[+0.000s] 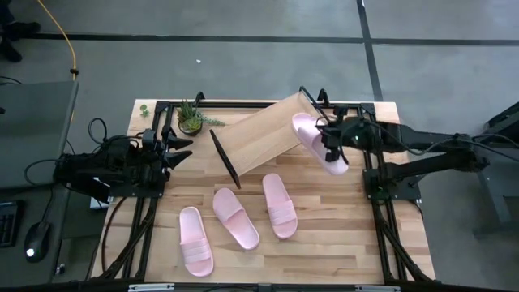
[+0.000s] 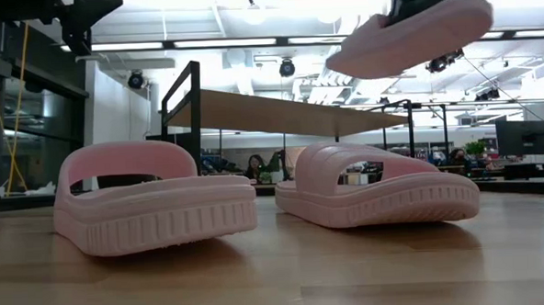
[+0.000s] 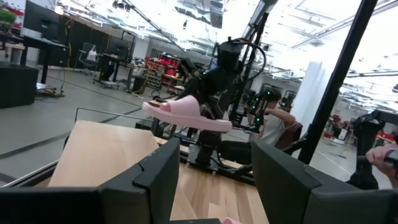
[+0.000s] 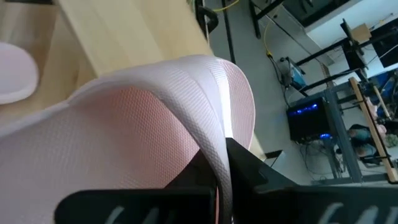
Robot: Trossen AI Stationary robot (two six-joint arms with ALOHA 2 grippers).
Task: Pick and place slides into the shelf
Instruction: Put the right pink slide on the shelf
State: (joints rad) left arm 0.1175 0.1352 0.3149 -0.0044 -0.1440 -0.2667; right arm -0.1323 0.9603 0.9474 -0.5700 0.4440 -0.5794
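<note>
— Which step is in hand?

— One slide [image 1: 318,139] is carried in the air, its strap pinched in the right gripper [image 1: 331,139], just over the shelf [image 1: 263,138] end. Three slides [image 1: 236,216] lie on the table, well below it.

— The next move?

— A lowering onto the board, sole flat, is called for. The left gripper [image 1: 180,148] is parked apart, fingers spread.

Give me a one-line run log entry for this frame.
right tool: shut on slide, lifted at shelf right end | left tool: open, idle at left | three slides on table | shelf: none placed
</note>
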